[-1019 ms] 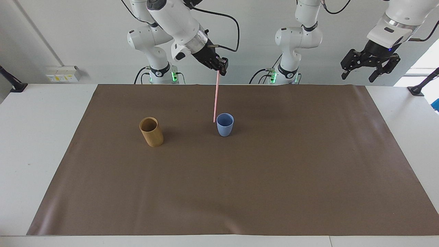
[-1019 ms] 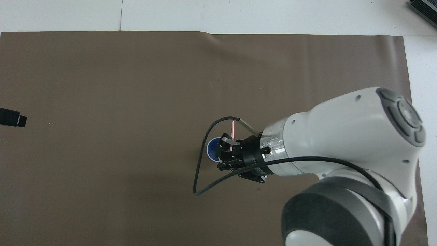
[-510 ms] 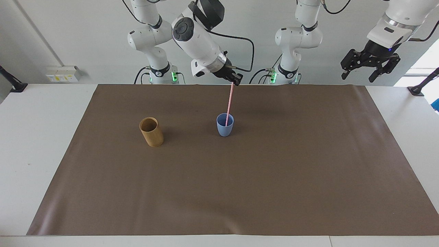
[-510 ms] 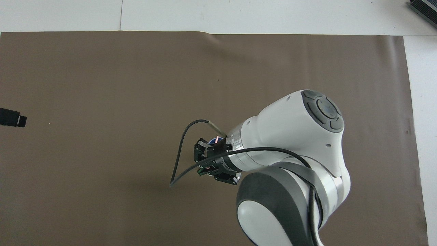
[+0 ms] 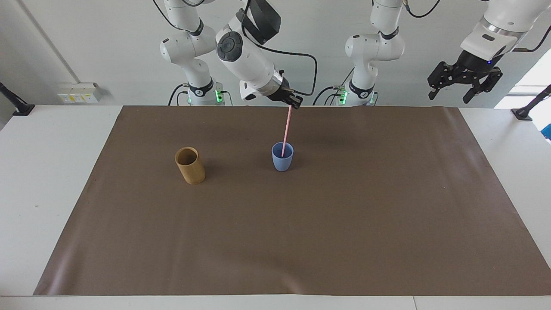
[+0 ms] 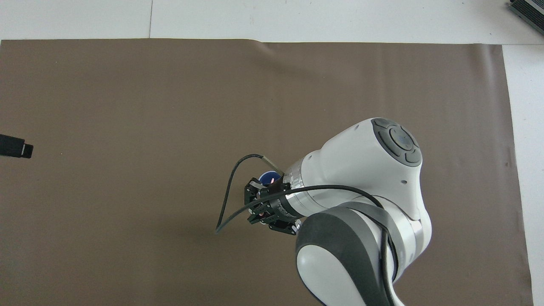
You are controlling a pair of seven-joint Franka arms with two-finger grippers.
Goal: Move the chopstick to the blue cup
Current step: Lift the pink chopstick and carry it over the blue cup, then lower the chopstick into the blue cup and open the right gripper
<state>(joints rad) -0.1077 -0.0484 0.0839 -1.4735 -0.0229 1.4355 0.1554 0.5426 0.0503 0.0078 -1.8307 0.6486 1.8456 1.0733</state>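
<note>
One stick (image 5: 286, 131) clamped in right gripper (image 5: 295, 102), tip inside blue cup (image 5: 282, 162).
Risk: tilted release tips cup. Left gripper (image 5: 464, 84) spread, empty, waiting well away from cup.

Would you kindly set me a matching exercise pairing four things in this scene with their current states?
Things:
1. thin pale pink chopstick
2. small light blue cup
3. tall tan bamboo-like cylinder
4. left gripper

States:
A. open, raised off the brown mat's edge, waiting
B. stands toward the right arm's end, nothing sticking out
C. upper end pinched by the shut right gripper
D. has a stick's lower end inside it

Pairs: 1-C, 2-D, 3-B, 4-A
</note>
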